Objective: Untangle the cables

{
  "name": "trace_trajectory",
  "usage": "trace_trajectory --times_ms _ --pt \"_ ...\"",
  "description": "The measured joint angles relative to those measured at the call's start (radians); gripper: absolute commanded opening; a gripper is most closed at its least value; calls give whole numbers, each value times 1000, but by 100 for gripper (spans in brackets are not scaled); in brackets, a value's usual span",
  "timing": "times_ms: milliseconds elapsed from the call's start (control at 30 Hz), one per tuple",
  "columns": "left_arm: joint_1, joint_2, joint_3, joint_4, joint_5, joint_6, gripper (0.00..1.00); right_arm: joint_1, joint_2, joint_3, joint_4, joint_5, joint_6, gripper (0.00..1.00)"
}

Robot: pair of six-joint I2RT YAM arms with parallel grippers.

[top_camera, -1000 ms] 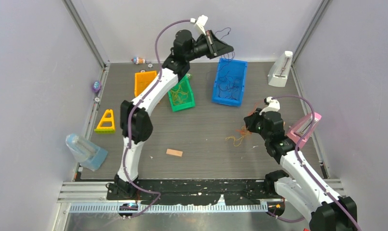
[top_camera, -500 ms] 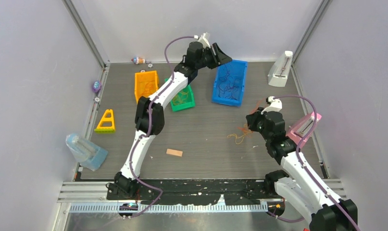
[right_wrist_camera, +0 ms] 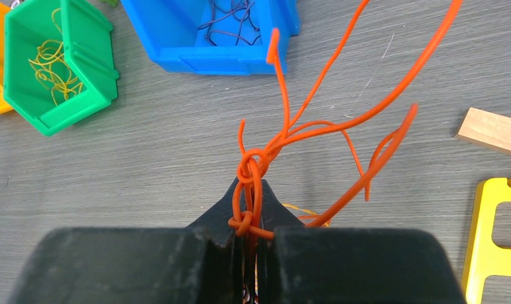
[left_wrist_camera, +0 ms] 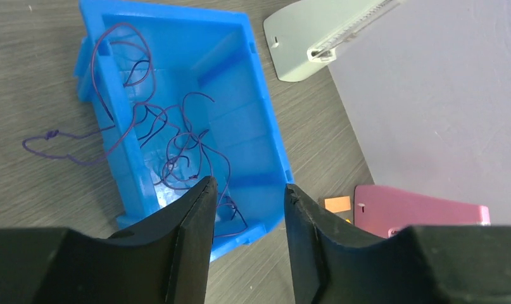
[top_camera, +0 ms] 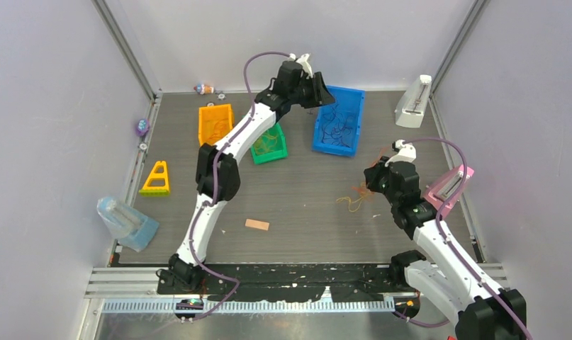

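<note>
Cables in yellow (right_wrist_camera: 45, 66) lie in the green bin (right_wrist_camera: 88, 63); purple cables (left_wrist_camera: 183, 142) sit in the blue bin (left_wrist_camera: 240, 120), one strand draped over its wall onto the tabletop (left_wrist_camera: 31, 76). Left pincer (left_wrist_camera: 248, 185) hovers over the blue bin, jaws partly apart, holding nothing. Right pincer (right_wrist_camera: 251, 190), further right, is clamped tight on a knotted bunch of orange cables (right_wrist_camera: 252, 166) over the tabletop.

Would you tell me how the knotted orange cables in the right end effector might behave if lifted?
The orange cables are probably springy rather than limp: their free ends hold arcs beyond the right end effector. Being so thin, they are likely very light. The knot at the grip would probably tighten under a pull, not slip free.
</note>
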Motion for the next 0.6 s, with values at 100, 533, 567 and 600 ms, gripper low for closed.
trace_trajectory --times_ms 100,533,567,600 --pt "-3 -32 0 -26 4 40 50 0 21 13 -10 0 0 24" --pt "-6 -529 -415 -141 -37 229 65 171 247 185 -41 -341 -131 79" --pt "-1 -592 -478 -138 -46 238 66 196 260 211 -48 -350 -142 84" --pt "4 -665 -553 -138 -54 249 66 217 275 242 -54 -356 -150 90"
